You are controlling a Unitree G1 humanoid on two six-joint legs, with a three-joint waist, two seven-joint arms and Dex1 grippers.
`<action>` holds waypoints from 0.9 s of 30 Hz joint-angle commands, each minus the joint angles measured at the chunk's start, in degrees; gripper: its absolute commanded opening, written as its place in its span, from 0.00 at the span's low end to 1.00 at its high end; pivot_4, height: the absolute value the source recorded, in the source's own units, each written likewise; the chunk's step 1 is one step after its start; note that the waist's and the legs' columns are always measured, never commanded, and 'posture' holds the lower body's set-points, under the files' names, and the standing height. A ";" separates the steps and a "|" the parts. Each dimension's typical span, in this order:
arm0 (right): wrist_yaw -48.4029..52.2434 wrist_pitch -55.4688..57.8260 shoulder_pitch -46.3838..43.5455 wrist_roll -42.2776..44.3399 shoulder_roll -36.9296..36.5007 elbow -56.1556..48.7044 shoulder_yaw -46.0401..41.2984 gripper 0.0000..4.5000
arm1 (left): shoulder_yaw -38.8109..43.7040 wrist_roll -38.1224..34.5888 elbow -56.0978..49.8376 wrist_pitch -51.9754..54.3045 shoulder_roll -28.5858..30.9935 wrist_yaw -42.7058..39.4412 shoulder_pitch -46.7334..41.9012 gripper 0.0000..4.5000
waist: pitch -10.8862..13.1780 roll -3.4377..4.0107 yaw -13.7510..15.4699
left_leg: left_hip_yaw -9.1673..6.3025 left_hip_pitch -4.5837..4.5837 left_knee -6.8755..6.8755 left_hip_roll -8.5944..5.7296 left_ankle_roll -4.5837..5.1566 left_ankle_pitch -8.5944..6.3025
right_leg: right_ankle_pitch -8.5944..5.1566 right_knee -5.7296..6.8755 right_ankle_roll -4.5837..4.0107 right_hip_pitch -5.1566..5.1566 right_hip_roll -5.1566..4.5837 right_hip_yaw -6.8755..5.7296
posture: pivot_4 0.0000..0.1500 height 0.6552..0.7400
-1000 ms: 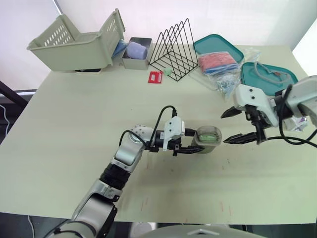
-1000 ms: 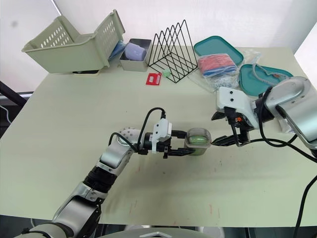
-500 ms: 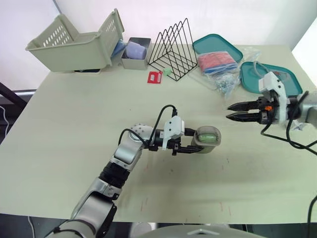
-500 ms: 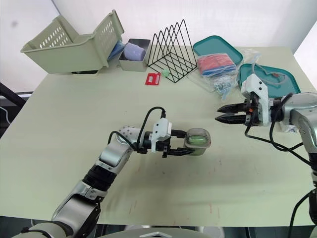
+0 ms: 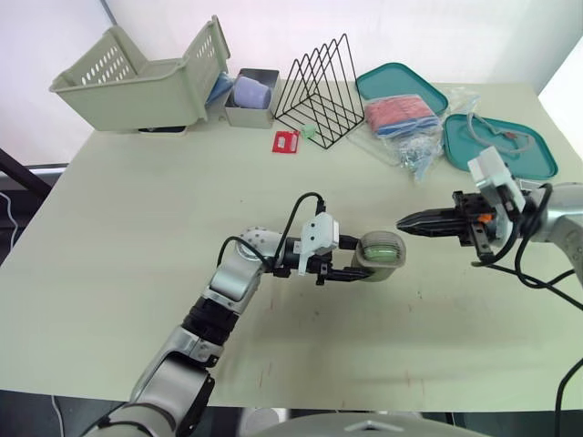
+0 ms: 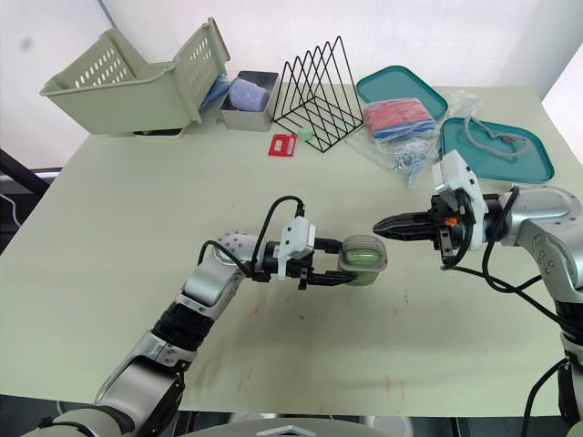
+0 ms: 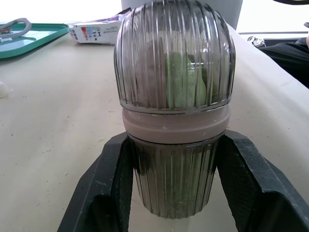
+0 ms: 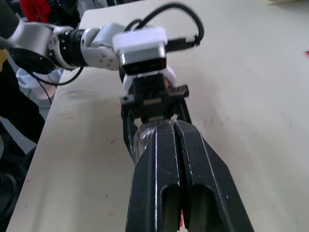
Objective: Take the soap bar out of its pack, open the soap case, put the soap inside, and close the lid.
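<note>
Mid-scene on the worktop (image 5: 137, 209), head view: left tool (image 5: 364, 260) clamps the soap case (image 5: 382, 251); right tool (image 5: 407, 222), pinched narrow, aims at it from the right. Left wrist view: soap (image 7: 186, 79) inside, lid (image 7: 145, 63) on. Press squarely, I'd say.

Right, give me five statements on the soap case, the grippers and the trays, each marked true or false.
1. The left gripper is clamped on the soap case. True.
2. The case's lid is off. False: the clear lid sits on the base, with the green soap inside.
3. The right gripper has its fingers together, pointing toward the case. True.
4. The right gripper holds the soap. False: nothing is between its fingers.
5. The teal trays lie on the robot's left. False: both are at the far right of the table.
</note>
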 commanded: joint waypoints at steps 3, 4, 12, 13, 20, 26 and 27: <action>-0.06 -3.53 -0.84 -1.70 0.33 -0.77 0.84 0.01 | 0.93 -0.06 -0.25 -0.09 0.26 0.46 -0.40 0.45 | 0.00 0.00 -0.01 | 0.00 0.01 0.00 0.00 0.00 0.00 | 0.00 0.00 0.00 0.00 0.00 0.00 | 1.00 1.00; -0.20 -3.81 -0.95 -2.04 0.49 -0.62 1.18 0.01 | 0.91 -0.06 -0.32 -0.05 0.24 0.50 -0.38 0.45 | 0.00 0.00 -0.01 | 0.00 0.01 0.00 0.00 0.00 0.00 | 0.00 0.00 0.00 0.00 0.00 0.00 | 1.00 1.00; 0.50 -5.80 -0.64 -3.86 0.56 -0.35 2.73 0.01 | 0.97 -0.03 -0.76 0.06 0.34 0.74 -0.19 0.45 | 0.00 0.00 0.00 | 0.00 0.00 0.00 0.00 0.00 0.00 | 0.00 0.00 0.00 0.00 0.00 0.00 | 1.00 1.00; 0.56 -6.14 -0.52 -4.14 0.62 -0.33 2.94 0.01 | 0.95 -0.01 -0.77 0.03 0.35 0.76 -0.15 0.45 | 0.00 0.00 0.00 | 0.00 0.00 0.00 0.00 0.00 0.00 | 0.00 0.00 0.00 0.00 0.00 0.00 | 1.00 1.00; 0.24 -7.62 0.11 -6.25 0.88 -0.13 4.21 0.01 | 0.94 0.06 -0.68 -0.03 0.28 0.88 -0.24 0.45 | 0.00 0.00 -0.01 | 0.00 0.01 0.00 0.00 0.00 0.00 | 0.00 0.00 0.00 0.00 0.00 0.00 | 1.00 1.00; 0.59 -9.06 0.60 -7.27 1.02 -0.73 5.41 0.01 | 0.92 0.17 -0.65 -0.16 0.25 1.00 -0.23 0.45 | 0.00 0.00 -0.01 | 0.00 0.02 0.00 0.00 0.00 0.00 | 0.00 0.00 0.00 0.01 0.00 0.00 | 1.00 1.00; 0.70 -9.28 0.68 -7.52 0.93 -0.76 5.69 0.01 | 0.92 0.18 -0.66 -0.16 0.25 1.01 -0.22 0.45 | 0.00 0.00 -0.01 | 0.00 0.02 0.00 0.00 0.00 0.00 | 0.00 0.00 0.00 0.01 0.00 0.00 | 1.00 1.00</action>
